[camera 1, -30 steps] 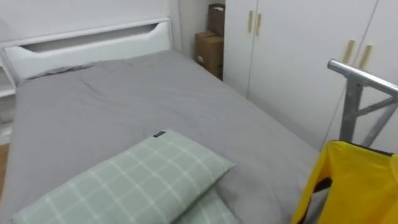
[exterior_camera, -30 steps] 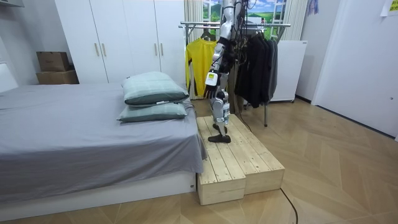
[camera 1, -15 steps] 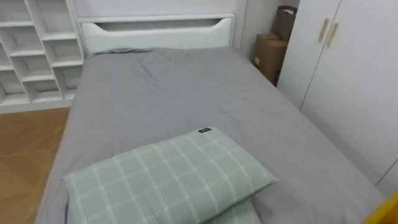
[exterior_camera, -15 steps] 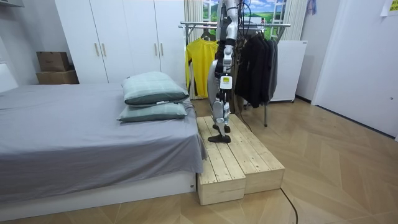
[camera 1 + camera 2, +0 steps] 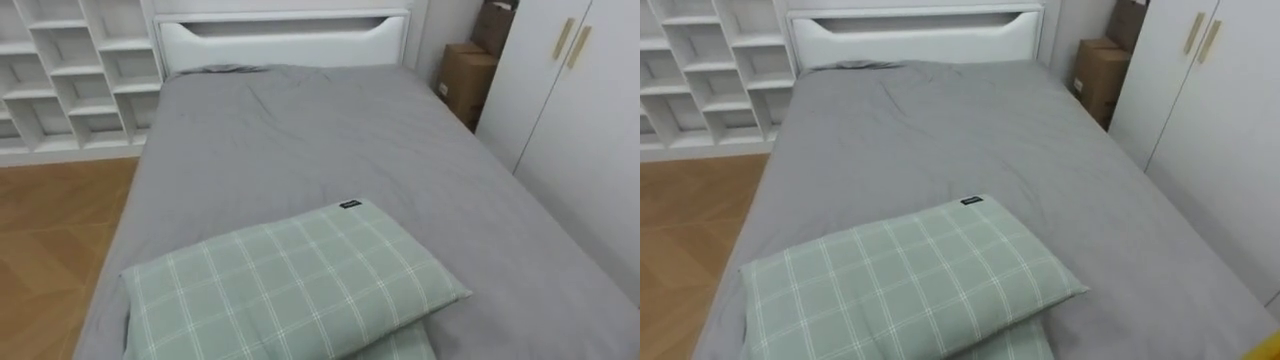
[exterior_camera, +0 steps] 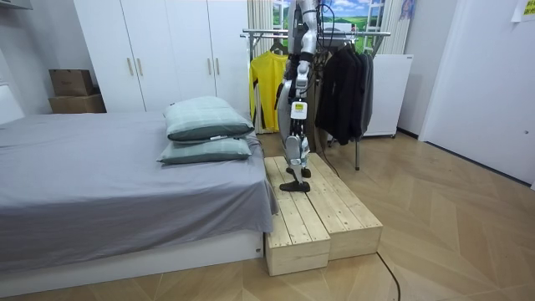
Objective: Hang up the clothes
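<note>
In the room view a yellow shirt and several dark garments hang on a metal clothes rack behind me. I stand on a wooden platform between the rack and the bed, facing the bed. My left hand hangs at my side, too small to read. The eye views look along the grey bed with two green checked pillows stacked at its near end. No garment lies on the bed.
A white headboard and open white shelves stand at the far end. White wardrobe doors and cardboard boxes line the bed's right side. Wood floor runs along its left.
The eye view has swung left, off the rack and yellow shirt and onto the bed. In the room view I have turned toward the bed and my arm still hangs at my side.
</note>
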Controlling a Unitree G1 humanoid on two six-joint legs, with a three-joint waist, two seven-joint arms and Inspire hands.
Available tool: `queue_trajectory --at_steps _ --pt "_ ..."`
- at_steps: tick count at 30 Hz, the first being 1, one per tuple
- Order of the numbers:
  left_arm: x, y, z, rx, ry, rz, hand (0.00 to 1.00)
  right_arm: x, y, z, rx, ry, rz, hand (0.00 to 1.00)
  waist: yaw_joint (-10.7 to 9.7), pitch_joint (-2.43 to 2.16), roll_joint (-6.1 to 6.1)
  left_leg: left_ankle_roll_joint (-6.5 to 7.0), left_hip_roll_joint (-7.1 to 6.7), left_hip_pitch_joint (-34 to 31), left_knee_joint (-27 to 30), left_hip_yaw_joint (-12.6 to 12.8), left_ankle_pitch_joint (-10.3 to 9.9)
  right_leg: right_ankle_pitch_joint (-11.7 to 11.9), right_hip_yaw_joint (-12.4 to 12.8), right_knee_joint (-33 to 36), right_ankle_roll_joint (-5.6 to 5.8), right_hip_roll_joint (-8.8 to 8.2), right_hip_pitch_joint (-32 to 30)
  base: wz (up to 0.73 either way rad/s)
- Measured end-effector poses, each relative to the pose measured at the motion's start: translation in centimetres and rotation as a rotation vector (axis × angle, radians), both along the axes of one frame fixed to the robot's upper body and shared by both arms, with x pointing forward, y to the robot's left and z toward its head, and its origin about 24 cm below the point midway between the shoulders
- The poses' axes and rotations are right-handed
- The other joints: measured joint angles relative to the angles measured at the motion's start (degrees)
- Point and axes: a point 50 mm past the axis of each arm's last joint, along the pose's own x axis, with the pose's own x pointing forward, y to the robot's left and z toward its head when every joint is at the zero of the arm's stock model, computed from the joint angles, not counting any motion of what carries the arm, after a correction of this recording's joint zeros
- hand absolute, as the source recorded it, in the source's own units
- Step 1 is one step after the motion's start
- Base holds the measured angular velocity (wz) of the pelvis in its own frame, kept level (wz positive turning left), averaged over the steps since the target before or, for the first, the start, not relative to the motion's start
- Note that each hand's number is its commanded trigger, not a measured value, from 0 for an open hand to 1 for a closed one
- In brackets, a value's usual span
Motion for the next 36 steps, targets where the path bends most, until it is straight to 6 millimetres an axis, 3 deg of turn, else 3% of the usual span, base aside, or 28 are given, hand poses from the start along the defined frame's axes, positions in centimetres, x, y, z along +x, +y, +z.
queue_trajectory --at_steps 3,7,13,18,28,36 --pt "0.35 -0.08 -0.01 -0.006 -0.018 0.006 0.0 -0.16 0.07 -0.04 0.0 -0.012 -0.019 0.0 -0.15 -0.25 0.4 0.01 -0.21 -0.11 0.0 -0.15 0.0 -0.01 1.63 0.0 0.01 -0.06 0.03 0.07" --pt "0.14 -0.19 -0.04 -0.02 -0.012 0.007 0.0 -0.21 0.1 -0.03 0.001 -0.026 -0.018 0.0 -0.82 -0.33 0.73 0.15 -0.34 -0.35 0.04 -0.09 -0.08 -0.12 9.28 0.0 -0.07 0.42 -0.08 0.09" --pt "-0.1 -0.59 -0.09 -0.072 -0.01 -0.006 0.0 -0.14 -0.02 0.02 0.001 -0.033 -0.02 0.0 -0.93 -0.33 1.65 0.15 -0.09 -0.14 0.26 0.17 -0.22 -0.13 12.9 0.02 -0.07 0.87 0.07 -0.03" --pt "-0.03 -0.94 -0.15 -0.088 0.001 -0.045 0.0 -0.25 -0.29 0.06 -0.008 -0.036 -0.045 0.0 -1.01 -0.18 2.28 0.19 -0.03 -0.54 1.5 0.16 -0.4 -0.45 13.09 0.0 -0.36 0.93 -0.17 0.0" --pt "-0.16 -0.71 -0.13 -0.065 0.022 -0.038 0.0 -0.35 -0.09 -0.02 -0.01 -0.026 -0.063 0.0 -1.23 -0.84 2.03 0.28 -0.15 -1.46 1.86 1.04 -0.45 -0.56 12.8 0.26 -0.28 0.68 -0.64 0.0" --pt "-0.27 -0.57 -0.12 -0.037 0.029 -0.035 0.0 -0.38 0.11 -0.08 -0.006 -0.026 -0.078 0.0 -1.22 -0.53 1.57 0.29 -0.21 -1.28 1.91 2.04 -0.49 -0.69 13.1 0.03 -0.09 0.43 -0.47 -0.04"
